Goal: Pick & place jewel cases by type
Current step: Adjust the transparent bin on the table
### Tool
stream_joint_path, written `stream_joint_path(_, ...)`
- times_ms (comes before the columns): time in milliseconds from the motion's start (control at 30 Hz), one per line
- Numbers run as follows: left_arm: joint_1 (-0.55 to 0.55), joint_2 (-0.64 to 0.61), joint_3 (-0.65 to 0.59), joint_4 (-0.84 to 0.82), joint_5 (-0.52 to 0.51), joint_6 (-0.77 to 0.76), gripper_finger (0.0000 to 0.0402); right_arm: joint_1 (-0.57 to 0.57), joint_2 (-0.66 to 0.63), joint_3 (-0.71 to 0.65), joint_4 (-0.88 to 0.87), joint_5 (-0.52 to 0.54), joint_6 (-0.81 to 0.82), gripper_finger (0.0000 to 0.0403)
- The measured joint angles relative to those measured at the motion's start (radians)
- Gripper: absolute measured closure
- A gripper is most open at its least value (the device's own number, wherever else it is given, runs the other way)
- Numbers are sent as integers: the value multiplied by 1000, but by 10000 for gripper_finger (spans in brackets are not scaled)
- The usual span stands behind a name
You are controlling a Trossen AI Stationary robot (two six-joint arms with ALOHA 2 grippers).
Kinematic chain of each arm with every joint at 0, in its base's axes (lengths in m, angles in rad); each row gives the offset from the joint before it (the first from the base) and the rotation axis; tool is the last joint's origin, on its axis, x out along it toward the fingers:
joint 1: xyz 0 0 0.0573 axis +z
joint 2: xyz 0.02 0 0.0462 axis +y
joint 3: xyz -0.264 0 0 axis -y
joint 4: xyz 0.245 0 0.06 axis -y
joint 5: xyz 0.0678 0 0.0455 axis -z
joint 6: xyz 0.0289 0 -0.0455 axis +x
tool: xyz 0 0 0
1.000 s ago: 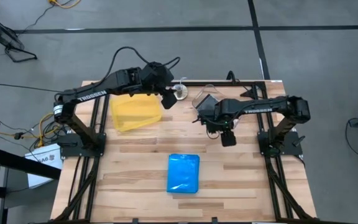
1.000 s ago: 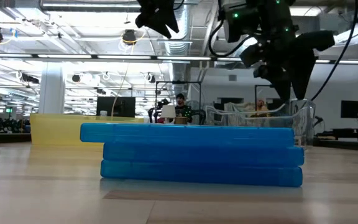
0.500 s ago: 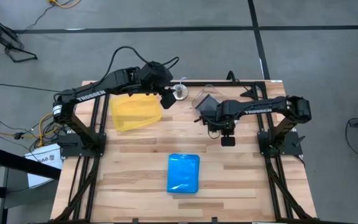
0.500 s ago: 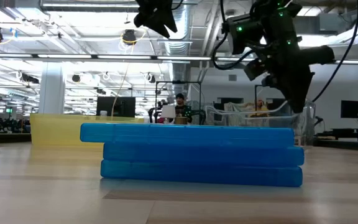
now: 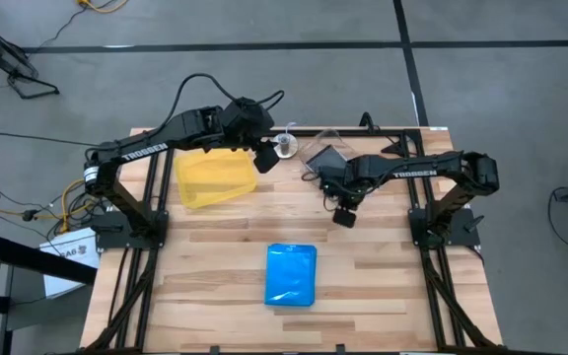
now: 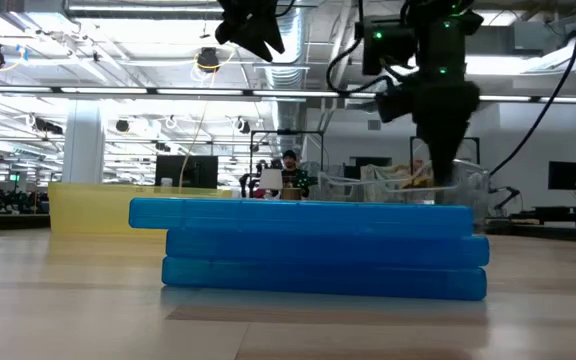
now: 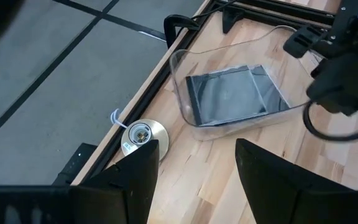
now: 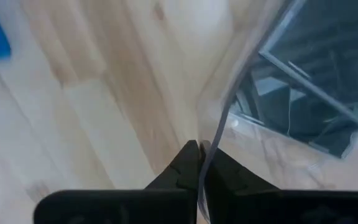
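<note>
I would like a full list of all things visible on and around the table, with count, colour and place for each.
blue jewel cases: three, translucent blue, stacked at the table's near middle
black jewel case: one, clear with black inside, lying in the tub
clear plastic tub: one, see-through, far edge, right of centre
yellow tray: one, yellow, far left area
small round disc object: one, gold and silver, far edge beside the tub
table: one, light wood
person: one, distant, in the room behind
left gripper: open, raised between tray and tub
right gripper: shut, pinching the tub's wall

Bright ceiling lights, motion-blurred right wrist view.
</note>
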Motion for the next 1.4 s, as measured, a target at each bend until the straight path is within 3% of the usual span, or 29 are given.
stream_joint_path(367,8,-37,0,-38,-34,13,196,-12,-23,1,113,33,178,402)
stream_joint_path(600,12,-73,0,-43,-76,18,196,38,-23,1,149,145,287,402)
stream_joint_path(967,13,-82,0,-49,-78,22,196,187,-19,-29,214,435,577,403)
stream_joint_path(1133,13,-82,0,-50,-77,28,196,227,-19,-115,281,483,706,403)
stream_joint_path(1400,14,-82,0,-50,-77,32,196,249,-19,-129,292,487,740,403)
